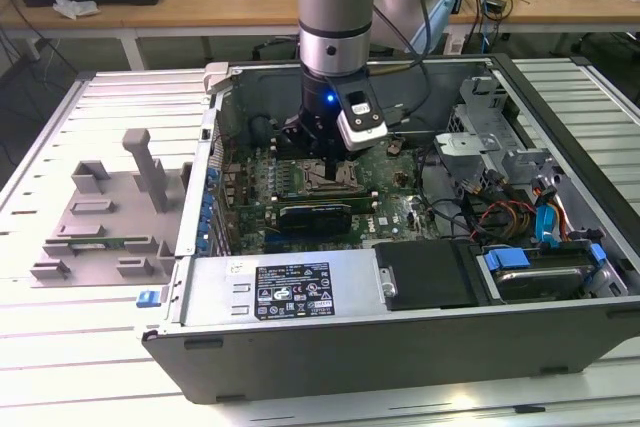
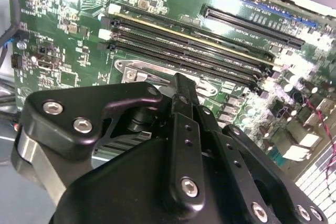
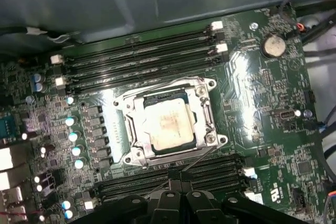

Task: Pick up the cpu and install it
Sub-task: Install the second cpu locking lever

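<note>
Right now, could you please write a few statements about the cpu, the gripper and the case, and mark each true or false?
1. The cpu lies in the motherboard socket. True.
2. The gripper holds the cpu clear of the board. False: the cpu sits in the socket, apart from the gripper.
3. The gripper is inside the open case. True.
4. The grey fixture lies inside the case. False: it lies on the table, on the exterior view's left of the case.
</note>
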You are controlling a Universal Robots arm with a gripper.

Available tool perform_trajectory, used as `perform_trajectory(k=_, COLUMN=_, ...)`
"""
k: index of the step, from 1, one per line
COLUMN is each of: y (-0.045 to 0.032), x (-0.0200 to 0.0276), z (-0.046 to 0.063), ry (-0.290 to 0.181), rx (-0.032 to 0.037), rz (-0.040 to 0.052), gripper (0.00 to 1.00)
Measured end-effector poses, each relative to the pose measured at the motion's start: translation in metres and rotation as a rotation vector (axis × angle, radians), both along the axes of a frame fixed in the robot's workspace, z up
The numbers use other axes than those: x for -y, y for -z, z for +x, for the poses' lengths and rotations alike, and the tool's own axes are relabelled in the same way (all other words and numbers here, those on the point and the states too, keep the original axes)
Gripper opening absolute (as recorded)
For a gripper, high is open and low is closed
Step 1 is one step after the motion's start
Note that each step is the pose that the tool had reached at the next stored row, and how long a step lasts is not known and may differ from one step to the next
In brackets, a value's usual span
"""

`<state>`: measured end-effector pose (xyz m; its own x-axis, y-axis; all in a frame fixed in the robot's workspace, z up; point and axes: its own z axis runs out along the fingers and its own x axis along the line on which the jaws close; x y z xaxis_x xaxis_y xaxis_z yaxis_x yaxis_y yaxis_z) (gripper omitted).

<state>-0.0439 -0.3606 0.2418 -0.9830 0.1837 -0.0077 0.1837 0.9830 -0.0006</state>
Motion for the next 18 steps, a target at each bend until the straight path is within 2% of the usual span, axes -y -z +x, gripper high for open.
perform_trajectory(k=2, y=0.0016, x=0.0, z=-0.001, ry=-0.04, rx=0.0001, rz=0.0003, gripper=0.11)
perform_trajectory(k=9, y=0.007, x=0.0004, z=-0.003, ry=-0.125, rx=0.0001, rz=0.0001, gripper=0.11)
perform_trajectory(k=14, y=0.011, x=0.0004, z=-0.014, ry=-0.135, rx=0.003, rz=-0.0001, gripper=0.11)
perform_trajectory(k=18, y=0.0133, x=0.0005, z=-0.014, ry=-0.135, rx=0.0028, rz=-0.0002, gripper=0.11)
